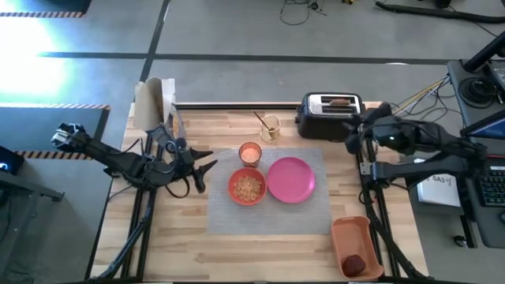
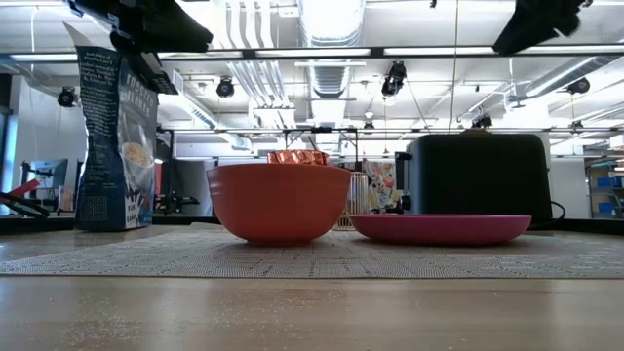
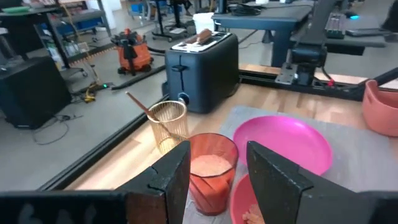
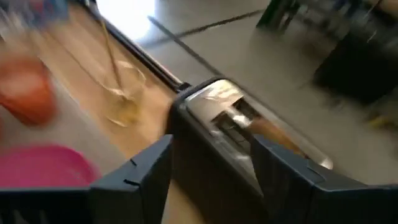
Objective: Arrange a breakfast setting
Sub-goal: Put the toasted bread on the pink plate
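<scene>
The round pink plate (image 1: 291,179) and the orange-red bowl (image 1: 247,188), with cereal in it, sit side by side on a grey mat (image 1: 268,217). The orange cup (image 1: 250,154) stands just behind them. A brown toast slice (image 1: 341,101) sticks up from the black-and-silver toaster (image 1: 330,117). A gold-handled spoon stands in a clear glass (image 1: 270,128). A dark red fruit (image 1: 354,263) lies in the orange tray (image 1: 356,246). My left gripper (image 1: 207,166) is open, left of the bowl. My right gripper (image 1: 353,126) is open, above the toaster's right end.
A cereal bag (image 1: 155,102) stands at the table's far left corner. The toaster stands at the far edge, right of the glass. The orange tray lies at the near right corner. Bare wood lies along the near edge (image 1: 260,256).
</scene>
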